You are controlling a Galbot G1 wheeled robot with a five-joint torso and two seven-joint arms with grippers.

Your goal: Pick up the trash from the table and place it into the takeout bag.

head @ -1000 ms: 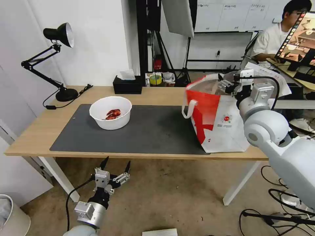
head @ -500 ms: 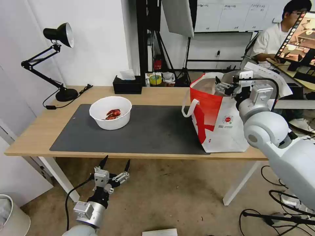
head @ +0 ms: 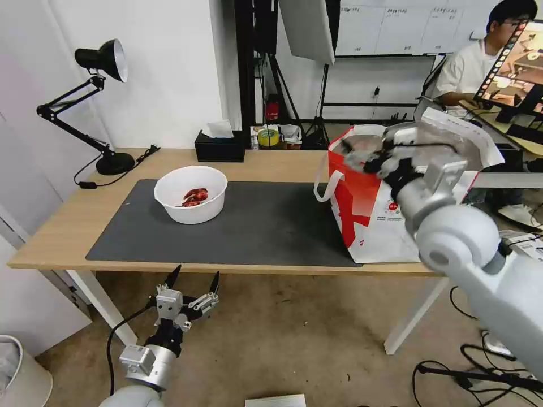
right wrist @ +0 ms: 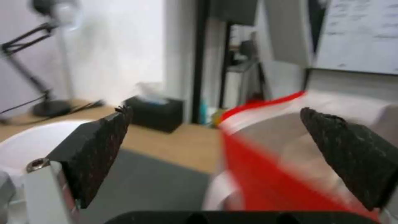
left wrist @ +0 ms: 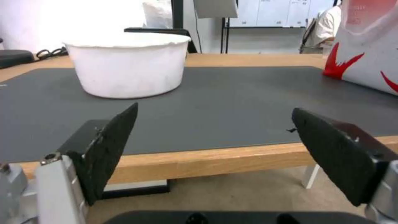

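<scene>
While my right gripper (head: 362, 155) is blurring over the mouth of the boxy red-and-white takeout bag (head: 373, 217) – fingers spread, nothing between them – the bag's pale inside is showing blurred in my right wrist view. Half a second ago that gripper was further right, over the opening. My left gripper (head: 191, 282) is hanging open in front of the light-wood table (head: 51, 237), slightly higher than before; the white bowl with red scraps (head: 191, 194) is sitting unmoved on the dark grey mat (head: 266, 226).

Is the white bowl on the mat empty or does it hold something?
Not empty. The head view shows red scraps lying inside the white bowl, which stands upright on the mat.
</scene>
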